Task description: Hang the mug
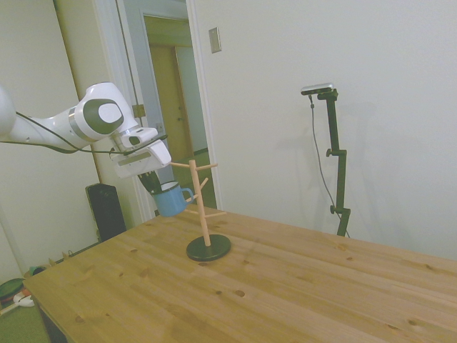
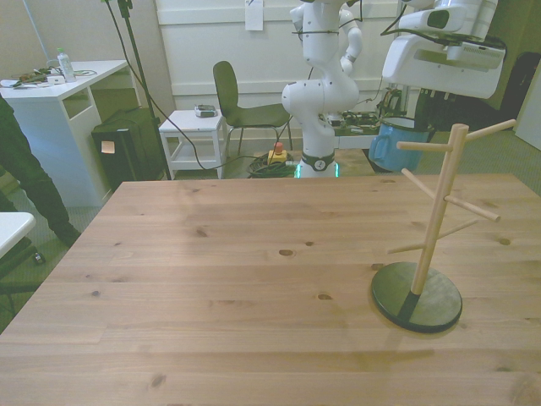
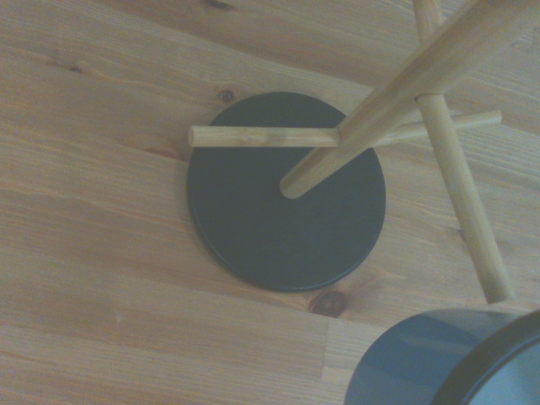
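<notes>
Now the white arm's tool [image 1: 151, 180] pinches the small blue enamel mug with white inside [image 1: 170, 199] by its rim and holds it in the air, above the wooden surface [image 1: 285, 286]. The mug is just beside the middle and lower pegs of the light wooden peg stand with a round dark base [image 1: 206, 214], its loop handle turned toward the post. It seems not to touch any peg, but the side view is small. Close up, the mug's rim [image 3: 456, 354] shows above the stand's base [image 3: 278, 219].
</notes>
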`<state>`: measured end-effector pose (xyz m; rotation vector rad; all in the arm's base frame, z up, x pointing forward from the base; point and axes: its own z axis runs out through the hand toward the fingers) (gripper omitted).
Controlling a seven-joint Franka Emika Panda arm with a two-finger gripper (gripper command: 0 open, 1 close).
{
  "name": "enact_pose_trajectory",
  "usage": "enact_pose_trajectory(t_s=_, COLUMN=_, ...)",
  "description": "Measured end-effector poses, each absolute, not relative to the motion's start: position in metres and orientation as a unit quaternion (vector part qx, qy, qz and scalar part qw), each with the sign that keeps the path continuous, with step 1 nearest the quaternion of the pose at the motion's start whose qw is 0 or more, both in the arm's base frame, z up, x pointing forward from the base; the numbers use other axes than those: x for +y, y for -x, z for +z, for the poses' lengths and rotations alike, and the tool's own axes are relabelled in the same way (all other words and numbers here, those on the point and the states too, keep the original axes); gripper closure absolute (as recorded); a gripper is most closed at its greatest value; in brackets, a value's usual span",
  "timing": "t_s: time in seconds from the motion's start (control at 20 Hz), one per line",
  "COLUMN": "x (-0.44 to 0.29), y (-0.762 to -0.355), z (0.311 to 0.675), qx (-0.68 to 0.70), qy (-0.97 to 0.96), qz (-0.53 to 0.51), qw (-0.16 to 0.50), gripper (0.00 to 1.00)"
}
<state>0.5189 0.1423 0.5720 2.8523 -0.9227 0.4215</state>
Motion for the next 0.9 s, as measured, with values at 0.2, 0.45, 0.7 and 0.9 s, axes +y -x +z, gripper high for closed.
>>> enact_pose_trajectory(t_s=0.2, x=0.146, y=-0.524, z=0.571, qx=-0.304, qy=-0.941, qz=0.136, qw=0.059, gripper=1.00)
enact_pose_trajectory(t_s=0.45, x=0.156, y=-0.527, z=0.563, qx=-0.304, qy=-0.942, qz=0.131, qw=0.062, gripper=1.00)
enact_pose_trajectory(t_s=0.7, x=0.157, y=-0.527, z=0.556, qx=-0.304, qy=-0.942, qz=0.126, qw=0.065, gripper=1.00)
enact_pose_trajectory(t_s=0.9, x=0.157, y=-0.529, z=0.553, qx=-0.304, qy=-0.942, qz=0.124, qw=0.067, gripper=1.00)
